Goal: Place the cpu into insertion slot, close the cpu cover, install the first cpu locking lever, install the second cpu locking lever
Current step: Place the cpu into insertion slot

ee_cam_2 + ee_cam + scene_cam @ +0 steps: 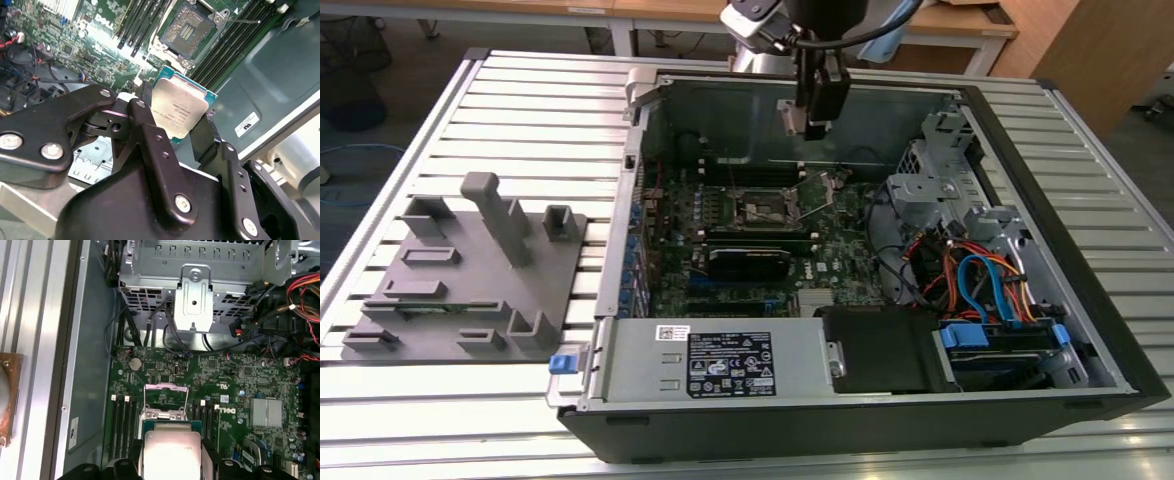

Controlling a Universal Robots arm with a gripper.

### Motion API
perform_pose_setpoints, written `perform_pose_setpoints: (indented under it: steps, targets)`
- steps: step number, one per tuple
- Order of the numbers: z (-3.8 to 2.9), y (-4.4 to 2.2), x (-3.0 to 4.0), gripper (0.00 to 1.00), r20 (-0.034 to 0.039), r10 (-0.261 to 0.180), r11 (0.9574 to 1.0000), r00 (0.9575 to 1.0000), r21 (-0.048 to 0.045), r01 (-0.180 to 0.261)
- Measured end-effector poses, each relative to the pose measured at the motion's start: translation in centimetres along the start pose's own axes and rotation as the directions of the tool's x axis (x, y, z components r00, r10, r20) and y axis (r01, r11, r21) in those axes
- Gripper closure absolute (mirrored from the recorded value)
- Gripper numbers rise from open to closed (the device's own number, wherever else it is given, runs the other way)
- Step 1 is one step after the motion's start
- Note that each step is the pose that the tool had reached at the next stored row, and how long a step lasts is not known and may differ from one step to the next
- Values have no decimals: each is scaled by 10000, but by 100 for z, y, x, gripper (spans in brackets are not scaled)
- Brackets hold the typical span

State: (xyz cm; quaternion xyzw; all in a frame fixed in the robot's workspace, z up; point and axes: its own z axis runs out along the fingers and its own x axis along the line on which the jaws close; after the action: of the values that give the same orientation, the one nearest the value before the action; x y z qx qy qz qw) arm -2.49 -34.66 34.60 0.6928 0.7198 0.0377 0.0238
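Claw (pixel 814 118) hangs over the far end of the open PC tower (pixel 1067 300), which lies on its side on the ribbed aluminium bench (pixel 454 420).

Black claw fingers (pixel 145 107) are pinched on opposite edges of the cpu (pixel 180 112). It's a flat square chip with a dull silver lid and a green edge. Lid has small dark print, too fine for me to make out.

Cpu is held tilted in the air above the green mainboard (pixel 95 45), not seated. Insertion slot (pixel 189 31) is near it but apart: a dark square w/ a grid of contacts inside a silver rim, uncovered in the second wrist view. Black RAM slots (pixel 145 22) run on either side of it.

Can't place the cover plate for sure.

Other notes:
- White sticker (pixel 246 124) on the grey case wall, print too small.
- PSU (pixel 720 360) is a grey sheet-metal box w/ white and black labels.
- Finned silver heatsink (pixel 267 412) and coin cell (pixel 134 361) sit on the board.
- Grey moulded fixture (pixel 467 280) w/ upright posts sits on the bench, exterior view's left, well apart from the tower.
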Motion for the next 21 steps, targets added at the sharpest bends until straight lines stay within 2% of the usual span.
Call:
perform_pose_setpoints:
  steps: [5, 6, 16, 21]
  targets:
    - [6, -1, 0, 46, 11, 120, 9999, 9999, 2, -120]
    - [16, -25, 0, 46, 9, 120, 9999, 9999, 2, -120]
    - [20, -26, 1, 46, 8, 132, 9999, 9999, 1, -132]
    - [80, -36, 0, 46, 33, 338, 9994, 9994, 0, -338]
